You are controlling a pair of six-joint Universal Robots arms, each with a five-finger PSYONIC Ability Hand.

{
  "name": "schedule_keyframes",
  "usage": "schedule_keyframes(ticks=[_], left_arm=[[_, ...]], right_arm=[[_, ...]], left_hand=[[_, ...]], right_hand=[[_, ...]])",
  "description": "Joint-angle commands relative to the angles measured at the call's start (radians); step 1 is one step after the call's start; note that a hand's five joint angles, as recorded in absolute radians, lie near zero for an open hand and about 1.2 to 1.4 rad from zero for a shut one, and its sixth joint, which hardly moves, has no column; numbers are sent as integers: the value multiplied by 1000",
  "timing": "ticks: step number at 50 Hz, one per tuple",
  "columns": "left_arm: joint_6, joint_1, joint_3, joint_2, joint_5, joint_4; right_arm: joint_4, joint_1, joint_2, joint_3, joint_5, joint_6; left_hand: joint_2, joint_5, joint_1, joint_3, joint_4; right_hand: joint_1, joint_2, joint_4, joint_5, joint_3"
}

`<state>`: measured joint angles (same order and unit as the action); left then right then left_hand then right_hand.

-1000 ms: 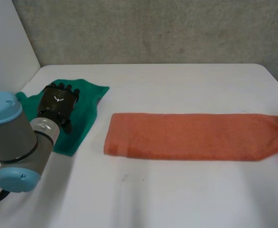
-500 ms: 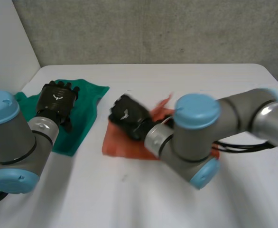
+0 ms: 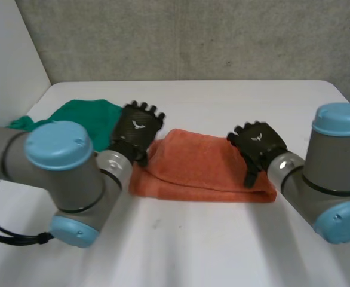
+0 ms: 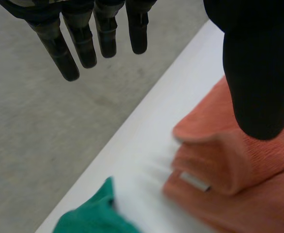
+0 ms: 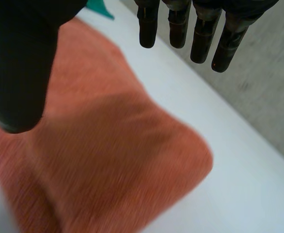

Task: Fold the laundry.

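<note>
An orange towel (image 3: 199, 167) lies folded in half in the middle of the white table (image 3: 223, 239). My left hand (image 3: 136, 128) hovers open over its left end, fingers straight, holding nothing. In the left wrist view the hand (image 4: 59, 48) is above the towel's (image 4: 229, 170) doubled edge, with the thumb over the cloth. My right hand (image 3: 255, 143) is open over the towel's folded right end. In the right wrist view its fingers (image 5: 200, 34) are straight above the towel (image 5: 108, 160) and grip nothing.
A green cloth (image 3: 85, 113) lies crumpled at the table's far left, partly behind my left arm; it also appears in the left wrist view (image 4: 91, 216). The table's back edge runs close behind the towel, with a grey wall (image 4: 45, 145) beyond.
The right hand carried the towel's right end over to the left, let go and drew back to the fold. The left hand moved off the green cloth to the towel's left end.
</note>
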<state>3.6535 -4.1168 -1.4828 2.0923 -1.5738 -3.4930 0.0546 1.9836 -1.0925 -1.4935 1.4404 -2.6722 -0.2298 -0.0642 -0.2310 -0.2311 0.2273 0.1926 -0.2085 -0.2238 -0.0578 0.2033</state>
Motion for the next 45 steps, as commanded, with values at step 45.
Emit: schedule_keyframes(ticks=[45], left_arm=[[201, 56, 30, 100, -147, 118]], right_arm=[[68, -115, -21, -203, -69, 2]], left_hand=[[-1166, -1158, -1165, -1165, 1169]], right_hand=[[283, -267, -252, -243, 272]])
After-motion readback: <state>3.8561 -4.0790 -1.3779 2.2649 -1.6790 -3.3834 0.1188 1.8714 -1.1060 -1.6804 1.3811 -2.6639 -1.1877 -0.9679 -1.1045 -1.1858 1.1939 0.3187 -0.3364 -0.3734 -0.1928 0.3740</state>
